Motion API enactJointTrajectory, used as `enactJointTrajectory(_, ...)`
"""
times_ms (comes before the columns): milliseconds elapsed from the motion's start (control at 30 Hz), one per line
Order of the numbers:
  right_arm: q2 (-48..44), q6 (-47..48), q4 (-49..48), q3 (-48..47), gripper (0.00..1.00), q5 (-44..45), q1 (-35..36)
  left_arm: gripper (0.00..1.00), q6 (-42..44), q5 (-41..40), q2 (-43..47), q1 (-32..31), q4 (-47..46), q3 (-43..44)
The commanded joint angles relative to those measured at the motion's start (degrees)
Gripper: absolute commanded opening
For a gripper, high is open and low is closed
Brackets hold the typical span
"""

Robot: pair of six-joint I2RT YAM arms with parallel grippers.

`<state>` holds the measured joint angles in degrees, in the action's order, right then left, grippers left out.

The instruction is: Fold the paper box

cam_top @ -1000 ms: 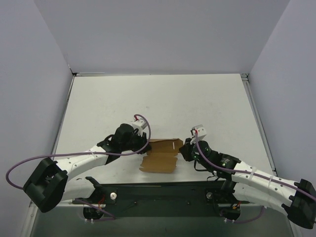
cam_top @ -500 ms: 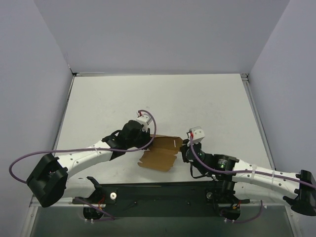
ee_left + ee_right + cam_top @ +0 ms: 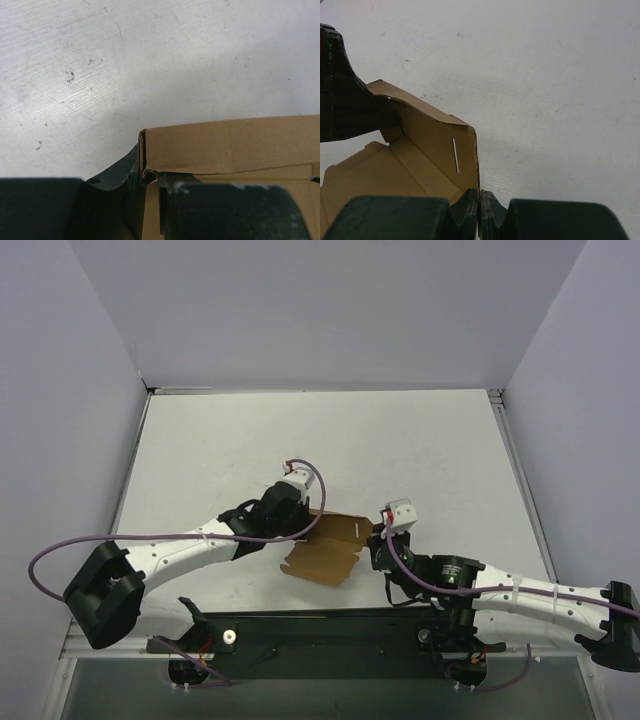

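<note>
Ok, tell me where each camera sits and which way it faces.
Top external: above, behind the bases, looking down on the table; both arms, left hand and right hand at the paper box.
Left wrist: on the left arm, facing past its fingers at the box's wall.
Right wrist: on the right arm, facing past its fingers into the box; left hand shows.
All three share the box.

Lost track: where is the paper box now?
In the top view, the paper box sits centrally near the front edge of the table, between the left gripper at its left end and the right gripper pinching its right wall.
</note>
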<state>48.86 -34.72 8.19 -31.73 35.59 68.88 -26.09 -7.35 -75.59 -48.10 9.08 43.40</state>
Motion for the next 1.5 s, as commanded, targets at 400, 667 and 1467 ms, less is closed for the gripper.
enactJointTrajectory(400, 0.71, -2.81, 3.07, -1.94, 0.0, 12.57, 2.31, 0.0, -0.63, -10.5, 0.44, 1.43, 11.24, -2.52)
enactJointTrajectory(667, 3.61, -4.74, 0.08, -0.09, 0.0, 11.6, 2.22, 0.37, 0.51, -1.8, 3.69, 1.43, 5.08, -5.69)
enactJointTrajectory(1467, 7.56, -3.6, -5.89, 1.32, 0.0, 7.56, 1.78, 0.73, 1.48, 11.22, 12.66, 1.6, -10.29, -11.85)
